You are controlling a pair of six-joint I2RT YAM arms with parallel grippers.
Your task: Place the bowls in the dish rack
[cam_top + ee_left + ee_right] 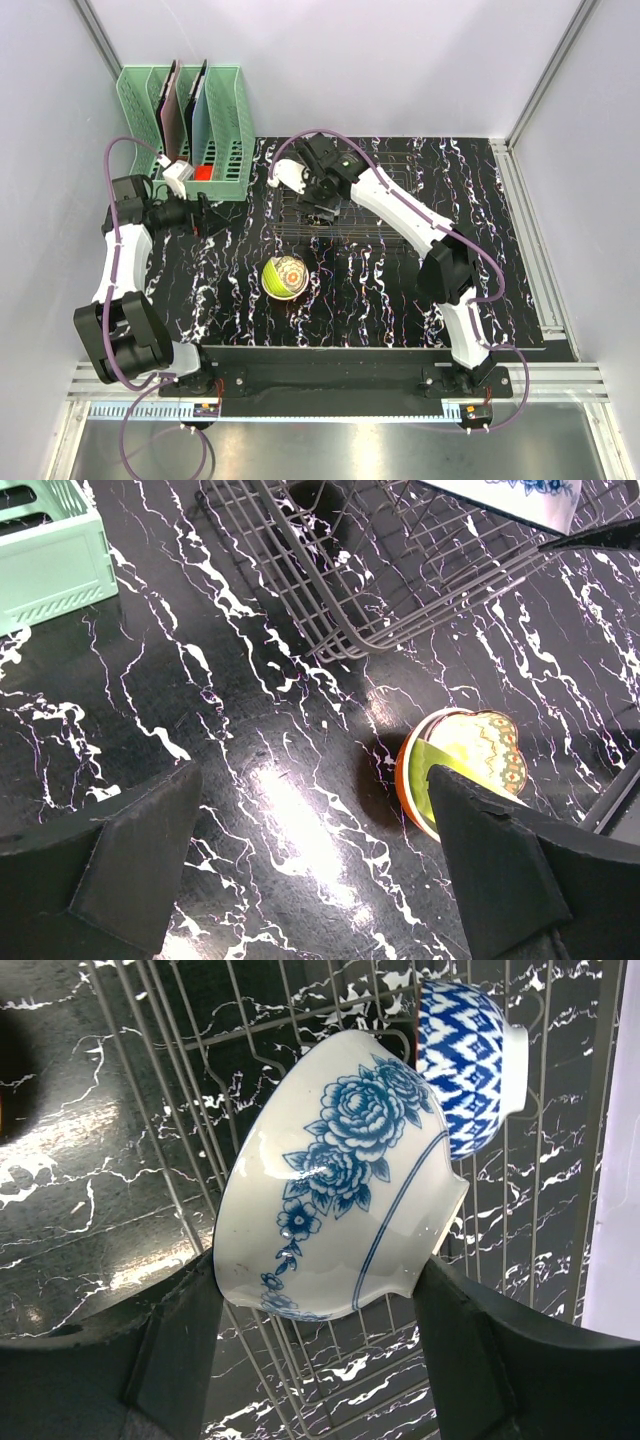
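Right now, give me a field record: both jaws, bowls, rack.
right jaws: shut on floral bowl, over the dish rack
left jaws: open, empty, above table
in rack: blue lattice bowl
on table: nested bowls, orange outermost, lime green inside
task status: unfinished
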